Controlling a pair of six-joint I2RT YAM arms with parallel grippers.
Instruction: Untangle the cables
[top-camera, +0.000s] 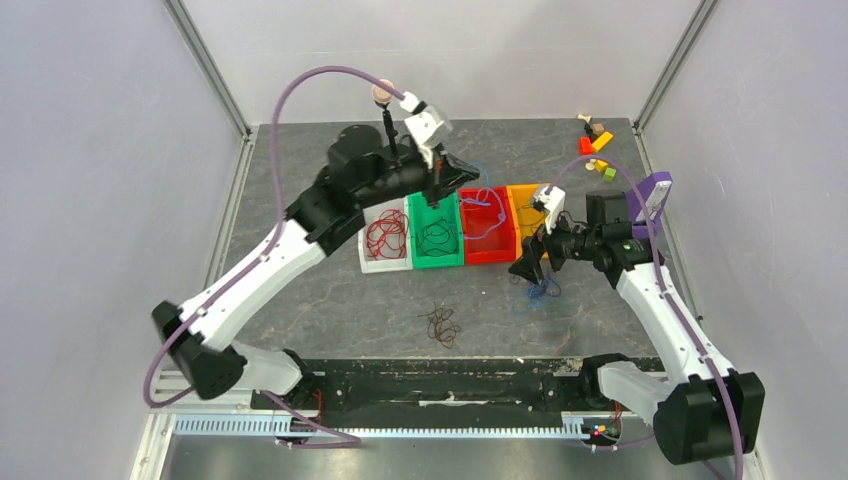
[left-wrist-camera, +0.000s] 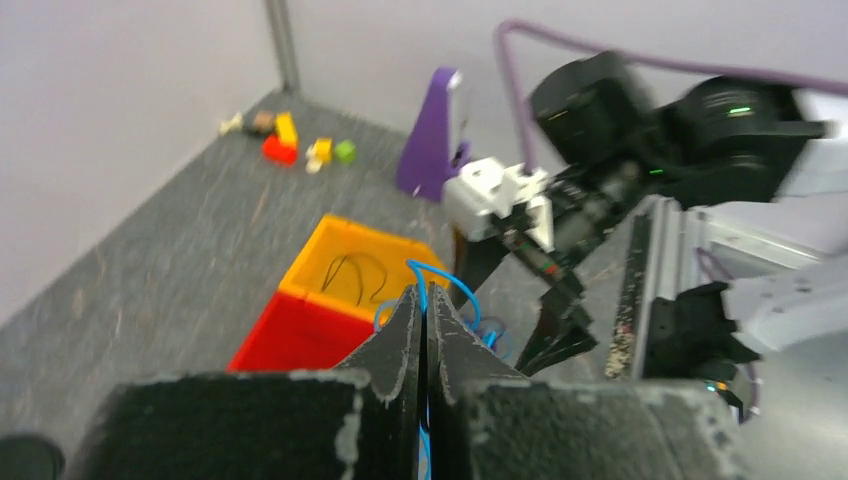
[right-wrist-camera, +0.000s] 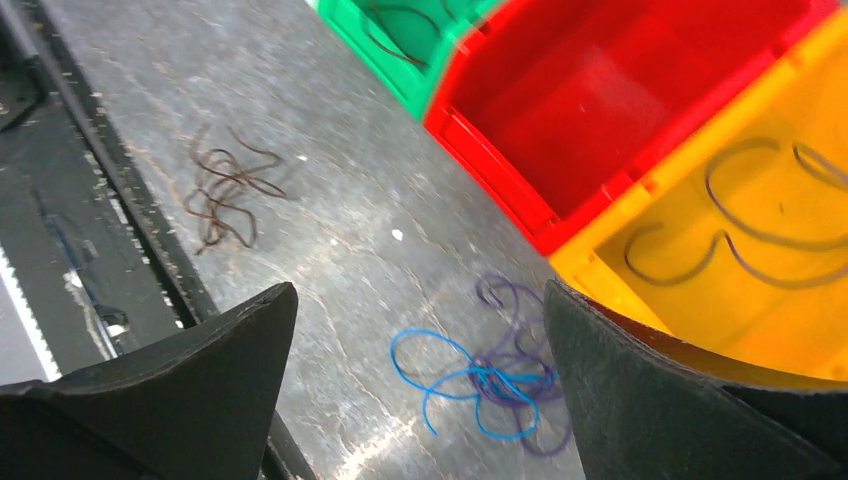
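Note:
My left gripper (top-camera: 440, 186) hangs over the green bin (top-camera: 436, 258) and the red bin (top-camera: 487, 250). In the left wrist view it (left-wrist-camera: 423, 292) is shut on a thin blue cable (left-wrist-camera: 447, 278) that loops above the fingertips; the cable trails over the red bin (top-camera: 490, 205). My right gripper (top-camera: 530, 270) is open and empty, low over a small tangle of blue cable (right-wrist-camera: 470, 375) and purple cable (right-wrist-camera: 520, 350) on the table next to the orange bin (right-wrist-camera: 700, 290). The jaws (right-wrist-camera: 420, 290) are still short of that tangle. A brown clump (top-camera: 440, 325) lies loose on the table.
Four bins stand in a row: white with red wires (top-camera: 385, 235), green with black wires, red, and orange (top-camera: 525, 200) with dark wires. Small toy blocks (top-camera: 595, 140) lie at the back right corner. A black rail (top-camera: 440, 385) runs along the near edge.

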